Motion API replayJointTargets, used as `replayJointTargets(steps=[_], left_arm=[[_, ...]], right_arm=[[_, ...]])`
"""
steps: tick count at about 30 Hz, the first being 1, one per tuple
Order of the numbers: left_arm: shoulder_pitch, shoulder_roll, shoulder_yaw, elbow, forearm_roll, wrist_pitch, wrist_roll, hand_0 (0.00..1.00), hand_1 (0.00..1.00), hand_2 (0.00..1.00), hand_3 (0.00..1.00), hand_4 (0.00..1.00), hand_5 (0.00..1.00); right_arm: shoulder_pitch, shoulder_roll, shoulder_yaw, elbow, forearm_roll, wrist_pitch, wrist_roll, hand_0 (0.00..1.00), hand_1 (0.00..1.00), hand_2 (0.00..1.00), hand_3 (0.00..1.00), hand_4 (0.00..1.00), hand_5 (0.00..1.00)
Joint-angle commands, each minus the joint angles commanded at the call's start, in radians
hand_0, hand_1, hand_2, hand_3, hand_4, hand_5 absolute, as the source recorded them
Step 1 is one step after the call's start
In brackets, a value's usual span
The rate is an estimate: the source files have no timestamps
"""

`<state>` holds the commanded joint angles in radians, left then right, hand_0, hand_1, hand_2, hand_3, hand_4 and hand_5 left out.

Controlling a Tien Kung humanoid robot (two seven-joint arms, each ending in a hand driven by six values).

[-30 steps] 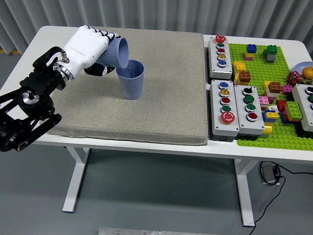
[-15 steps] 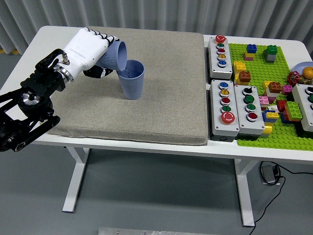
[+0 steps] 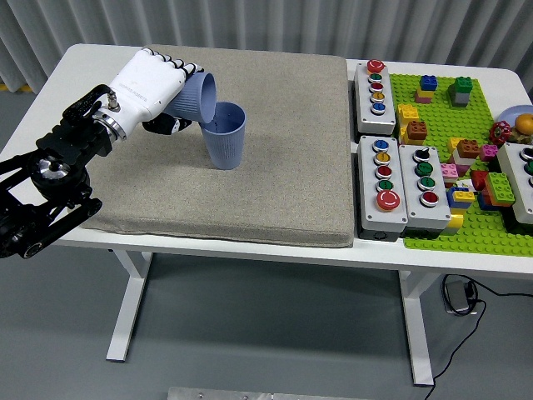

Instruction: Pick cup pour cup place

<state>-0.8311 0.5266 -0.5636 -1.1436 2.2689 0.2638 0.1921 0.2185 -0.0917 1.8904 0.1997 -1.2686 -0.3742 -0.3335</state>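
The white surface [image 3: 75, 62] fills the view from left to right, and most of it is covered by a grey mat [image 3: 275, 175] that reaches from near the left edge to past the middle. Right of the mat a green baseplate [image 3: 466, 225] lies along the right edge, strewn with coloured bricks [image 3: 500, 187]. Between mat and baseplate stand three grey button boxes: one [image 3: 374, 97] toward the far edge, and two side by side, [image 3: 384, 184] and [image 3: 425, 186], nearer the front edge. A fourth box [image 3: 523, 179] is cut off by the right edge, and a plate [image 3: 515, 114] with small items shows at the far right. The black left arm [image 3: 50, 183] comes in over the front left corner and ends in a white left hand [image 3: 154, 87] above the mat's far left part. Its fingers are wrapped around a blue cup [image 3: 196, 94], which is tipped on its side with its mouth facing right and down. A second blue cup [image 3: 226, 136] stands upright on the mat, left of the mat's middle and toward the far edge. The tipped cup's rim sits just over the upright cup's rim on its left side; I cannot tell whether the two touch.
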Motion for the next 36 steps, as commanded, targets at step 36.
replayJointTargets(steps=[36], left_arm=[[0.003, 0.004, -0.040, 0.003, -0.032, 0.031, -0.014, 0.443, 0.463, 0.484, 0.489, 0.704, 0.166]], right_arm=[[0.013, -0.001, -0.003, -0.001, 0.011, -0.006, 0.003, 0.671, 0.558, 0.494, 0.536, 0.048, 0.406]])
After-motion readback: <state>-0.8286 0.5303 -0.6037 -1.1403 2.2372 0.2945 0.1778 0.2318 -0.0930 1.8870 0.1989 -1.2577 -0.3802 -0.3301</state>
